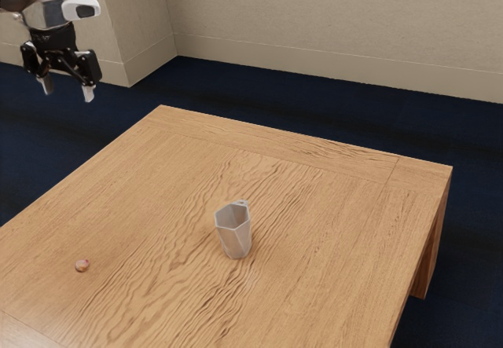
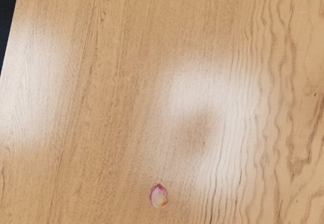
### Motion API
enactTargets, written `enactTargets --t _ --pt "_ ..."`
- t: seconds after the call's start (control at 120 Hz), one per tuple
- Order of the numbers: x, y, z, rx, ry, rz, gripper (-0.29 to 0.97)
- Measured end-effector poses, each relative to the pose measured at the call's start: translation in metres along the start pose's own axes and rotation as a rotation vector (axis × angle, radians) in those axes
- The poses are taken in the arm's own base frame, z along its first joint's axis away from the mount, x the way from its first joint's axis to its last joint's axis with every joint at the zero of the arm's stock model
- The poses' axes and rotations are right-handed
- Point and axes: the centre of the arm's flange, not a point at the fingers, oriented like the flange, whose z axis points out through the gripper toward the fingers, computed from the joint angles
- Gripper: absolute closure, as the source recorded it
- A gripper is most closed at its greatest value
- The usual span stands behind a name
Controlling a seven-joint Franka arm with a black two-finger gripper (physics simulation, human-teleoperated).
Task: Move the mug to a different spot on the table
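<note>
Up in the upper left corner of the exterior view: one gripper (image 1: 68, 89), black, hanging high in the air, fingers spread apart, holding nothing. A little below the middle of that frame: one mug (image 1: 233, 228), grey, standing upright on the table (image 1: 338, 199), mouth up, long axis straight up and down. From gripper to mug: down and to the right, well apart. Just one arm, so no picking of sides. Probably calls for a long reach to the right and down, then a drop from above onto the mug. At the mug's rim, toward the back, a small knob; hard to tell if a handle.

At the lower left of the table: one small pink bit (image 1: 82, 265), well apart from the mug. Same pink bit (image 2: 159, 195) on bare wood under the hand in the wrist view.

Counted: one gripper, one mug, one pink bit, one table.
</note>
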Motion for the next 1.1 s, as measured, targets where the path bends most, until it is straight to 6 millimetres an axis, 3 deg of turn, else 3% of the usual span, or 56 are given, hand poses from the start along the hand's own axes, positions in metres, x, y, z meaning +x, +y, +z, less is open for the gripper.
enactTargets --t 0.167,0.233,0.333,0.375,0.475,0.592,0.983,1.1 --pt "0.003 0.012 -0.001 -0.001 0.015 0.007 0.0" --pt "0.016 0.019 0.021 -0.03 -0.008 0.0 0.0" --pt "0.046 0.04 0.069 -0.063 -0.038 -0.034 0.0" --pt "0.055 0.065 0.089 -0.068 -0.053 -0.028 0.0" --pt "0.06 0.171 0.118 -0.066 -0.055 0.066 0.0" --pt "0.064 0.22 0.151 -0.068 -0.057 0.068 0.0" --pt "0.074 0.293 0.224 -0.108 -0.014 0.053 0.0" --pt "0.076 0.301 0.252 -0.101 -0.029 0.054 0.0"
